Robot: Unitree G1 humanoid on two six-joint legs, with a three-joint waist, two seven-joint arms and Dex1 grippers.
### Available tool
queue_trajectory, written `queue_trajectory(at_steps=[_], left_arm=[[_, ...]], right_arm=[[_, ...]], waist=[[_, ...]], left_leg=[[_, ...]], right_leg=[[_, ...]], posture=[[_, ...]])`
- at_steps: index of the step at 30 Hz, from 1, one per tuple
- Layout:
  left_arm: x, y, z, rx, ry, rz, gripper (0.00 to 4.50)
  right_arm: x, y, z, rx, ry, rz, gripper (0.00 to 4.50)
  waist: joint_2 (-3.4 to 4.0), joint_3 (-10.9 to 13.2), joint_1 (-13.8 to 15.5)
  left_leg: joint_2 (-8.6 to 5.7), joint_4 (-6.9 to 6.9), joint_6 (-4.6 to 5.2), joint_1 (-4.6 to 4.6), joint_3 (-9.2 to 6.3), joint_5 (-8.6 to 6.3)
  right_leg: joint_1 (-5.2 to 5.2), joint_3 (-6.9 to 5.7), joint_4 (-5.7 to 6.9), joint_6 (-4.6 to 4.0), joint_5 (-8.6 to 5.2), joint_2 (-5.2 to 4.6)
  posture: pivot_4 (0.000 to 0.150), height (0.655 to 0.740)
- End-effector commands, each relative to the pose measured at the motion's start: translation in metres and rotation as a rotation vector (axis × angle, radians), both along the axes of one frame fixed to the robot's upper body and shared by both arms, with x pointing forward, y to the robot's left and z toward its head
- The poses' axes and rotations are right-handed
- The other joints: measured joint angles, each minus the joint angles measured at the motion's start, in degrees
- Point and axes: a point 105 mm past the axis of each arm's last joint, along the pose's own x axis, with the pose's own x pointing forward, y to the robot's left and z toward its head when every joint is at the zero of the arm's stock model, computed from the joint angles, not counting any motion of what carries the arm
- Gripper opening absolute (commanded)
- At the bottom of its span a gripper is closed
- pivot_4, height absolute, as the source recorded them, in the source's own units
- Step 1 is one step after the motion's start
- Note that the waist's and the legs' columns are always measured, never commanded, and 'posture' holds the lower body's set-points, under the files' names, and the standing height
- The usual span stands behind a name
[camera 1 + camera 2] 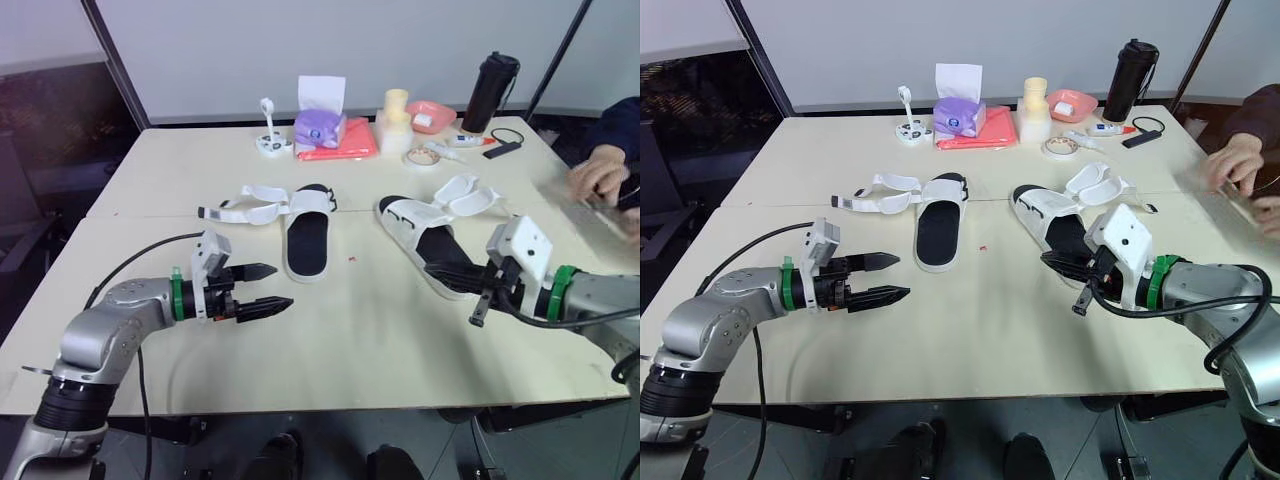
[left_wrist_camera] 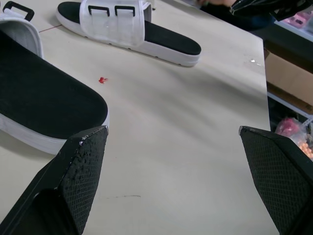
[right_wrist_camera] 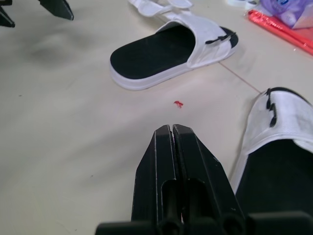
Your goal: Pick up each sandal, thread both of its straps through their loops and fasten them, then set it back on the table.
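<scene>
The white slide sandal with black footbed (image 1: 308,245) lies mid-table, straps splayed open. Its twin (image 1: 425,235) lies at three o'clock, with the right gripper (image 3: 172,129), fingers pressed together, beside its heel. The left gripper (image 1: 282,286), spread wide, hovers at eight o'clock. Toward six the tabletop (image 1: 380,350) is bare. At twelve stand a purple tissue pack (image 1: 320,128), a black tumbler (image 1: 490,92) and a pink bowl (image 1: 432,115) holding something white. A person's hand (image 1: 600,180) rests at two.

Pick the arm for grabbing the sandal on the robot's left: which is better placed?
Left. The left tool is open, close beside the left sandal, tips pointing toward it. The right tool is shut and sits farther off, by the right sandal.
</scene>
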Motion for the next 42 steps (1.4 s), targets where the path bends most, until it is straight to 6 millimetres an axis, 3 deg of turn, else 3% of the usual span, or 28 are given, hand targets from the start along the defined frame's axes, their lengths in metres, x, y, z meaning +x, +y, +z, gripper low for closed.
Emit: queue_trajectory(at_steps=[1, 29, 32, 35, 39, 42], left_arm=[[-0.005, 0.002, 0.012, -0.012, -0.031, -0.014, 4.47], [-0.006, -0.006, 0.015, -0.042, -0.033, -0.017, 4.47], [-0.006, -0.008, 0.013, -0.042, -0.034, -0.018, 4.50], [-0.005, -0.009, 0.013, -0.043, -0.039, -0.019, 4.50], [-0.004, -0.011, 0.010, -0.031, -0.048, -0.013, 4.50], [-0.004, -0.013, 0.008, -0.030, -0.050, -0.013, 4.50]], right_arm=[[-0.001, 0.002, 0.011, -0.001, -0.044, 0.010, 0.00], [0.008, 0.001, 0.009, -0.017, -0.082, -0.034, 0.00], [0.022, -0.010, 0.010, -0.049, -0.109, -0.119, 0.85], [0.042, -0.024, 0.008, -0.200, -0.206, -0.207, 2.36], [0.065, -0.027, 0.013, -0.346, -0.342, -0.224, 4.41], [0.087, -0.026, 0.013, -0.538, -0.467, -0.205, 4.47]], waist=[[0.00, 0.0, 0.0], [0.00, 0.0, -0.2], [0.00, 0.0, -0.3], [0.01, 0.0, -0.3], [0.01, 0.0, -1.1], [0.01, 0.0, -1.6]], left_leg=[[0.00, 0.00, 0.00, 0.00, 0.00, 0.00], [0.00, 0.08, 0.00, 0.01, 0.04, 0.01], [0.00, 0.10, 0.00, 0.02, 0.04, 0.01], [-0.02, 0.11, 0.00, 0.03, 0.08, 0.01], [-0.05, 0.11, -0.02, 0.03, 0.12, 0.02], [-0.10, 0.10, -0.02, 0.04, 0.12, 0.02]], right_leg=[[0.00, 0.00, 0.01, 0.00, 0.00, 0.00], [-0.01, 0.04, 0.09, 0.02, 0.03, 0.00], [0.00, 0.05, 0.10, 0.02, 0.04, 0.00], [-0.01, 0.08, 0.11, 0.01, 0.05, 0.01], [-0.05, 0.14, 0.18, 0.02, 0.06, 0.01], [-0.08, 0.15, 0.22, 0.07, 0.08, 0.01]], posture=[[0.150, 0.7400], [0.150, 0.7400], [0.150, 0.7400], [0.150, 0.7400], [0.150, 0.7400], [0.150, 0.7400]])
